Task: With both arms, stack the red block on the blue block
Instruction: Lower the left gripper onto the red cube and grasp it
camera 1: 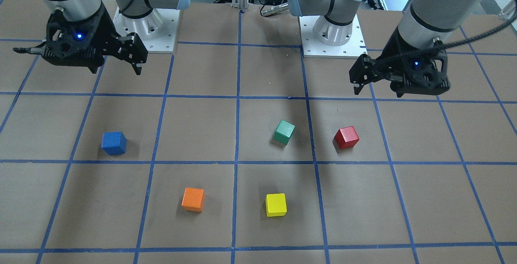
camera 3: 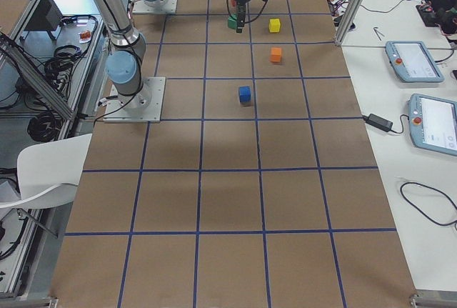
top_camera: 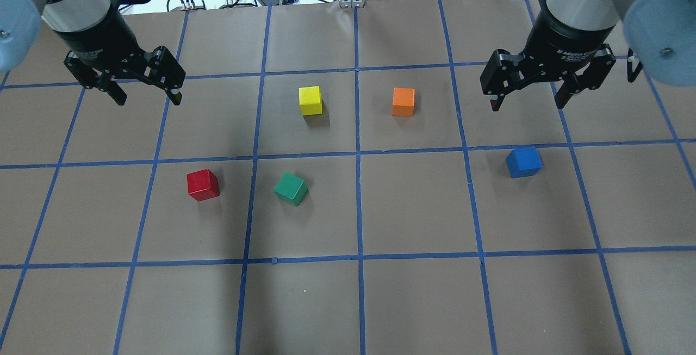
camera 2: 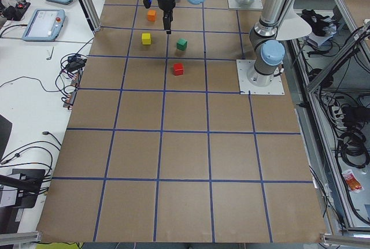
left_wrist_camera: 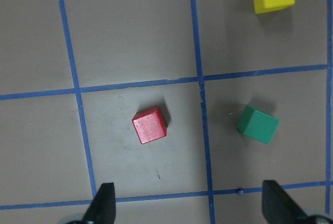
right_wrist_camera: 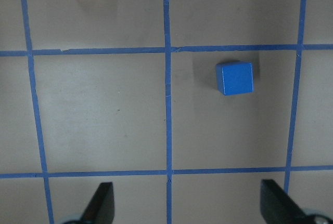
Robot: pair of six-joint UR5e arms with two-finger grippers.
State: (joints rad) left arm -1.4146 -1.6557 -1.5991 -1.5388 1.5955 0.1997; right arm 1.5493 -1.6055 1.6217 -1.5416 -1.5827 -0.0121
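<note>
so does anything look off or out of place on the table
Nothing damaged or spilled. The green block is twisted against the tape grid; the red block and blue block rest flat, far apart.

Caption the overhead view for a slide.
Left pincer and right pincer hover open; red block and blue block lie apart, unstacked.

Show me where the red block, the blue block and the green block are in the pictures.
red block [top_camera: 202,181]: overhead exterior view, on its top face.
blue block [top_camera: 523,159]: overhead exterior view, on its top face.
green block [top_camera: 289,185]: overhead exterior view, on its top face.
</note>
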